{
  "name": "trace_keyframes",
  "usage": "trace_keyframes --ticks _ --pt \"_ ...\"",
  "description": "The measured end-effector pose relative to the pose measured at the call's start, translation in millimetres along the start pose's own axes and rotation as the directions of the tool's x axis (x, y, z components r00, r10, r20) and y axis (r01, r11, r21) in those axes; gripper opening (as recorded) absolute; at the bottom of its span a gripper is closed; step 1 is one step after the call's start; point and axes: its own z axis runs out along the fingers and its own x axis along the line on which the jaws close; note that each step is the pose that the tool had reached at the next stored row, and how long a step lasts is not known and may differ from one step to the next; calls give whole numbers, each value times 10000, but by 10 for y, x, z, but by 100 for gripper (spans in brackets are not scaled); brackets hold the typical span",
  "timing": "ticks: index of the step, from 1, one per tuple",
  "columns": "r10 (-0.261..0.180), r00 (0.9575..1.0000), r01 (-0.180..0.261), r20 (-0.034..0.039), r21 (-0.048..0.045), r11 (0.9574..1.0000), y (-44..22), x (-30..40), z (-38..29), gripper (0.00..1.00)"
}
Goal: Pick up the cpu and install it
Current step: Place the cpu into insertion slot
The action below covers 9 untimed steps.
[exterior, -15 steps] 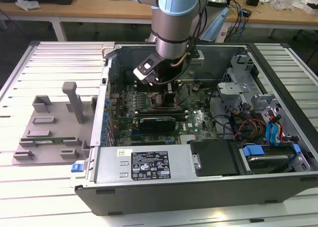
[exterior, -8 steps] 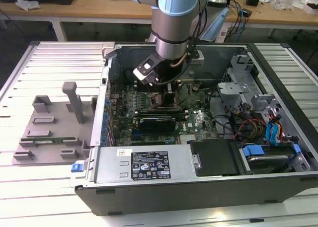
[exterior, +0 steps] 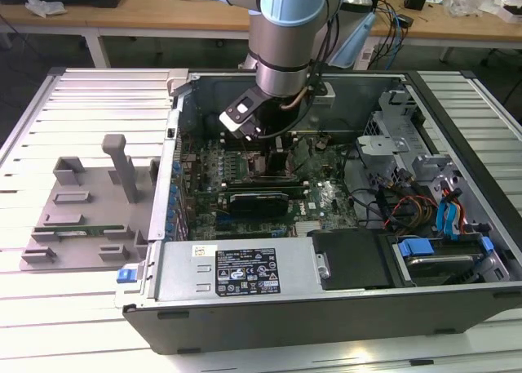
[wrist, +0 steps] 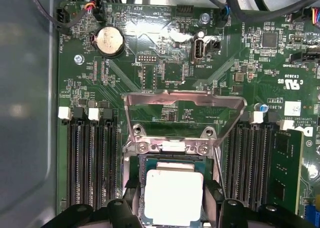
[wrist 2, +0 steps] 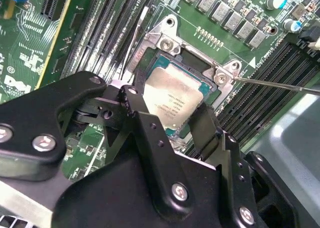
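An open computer case stands on a pale, slatted metal desk. Just beside it, on the exterior view's left, a grey plastic holder lies flat on the slats.

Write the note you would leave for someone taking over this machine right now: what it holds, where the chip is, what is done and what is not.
End effector: down inside the open computer case, its fingers part open on either side of the cpu, not gripping it.
Cpu: at the socket on the motherboard, in or just over the opening; I cannot tell which.
Done: the cpu has been picked up and brought to the socket.
Not done: the metal retaining frame stands open.
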Motion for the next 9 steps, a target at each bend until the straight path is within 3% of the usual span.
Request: trace_keyframes --ticks 9 --pt "-274 9996 274 9 -6 9996 33 5 -8 62"
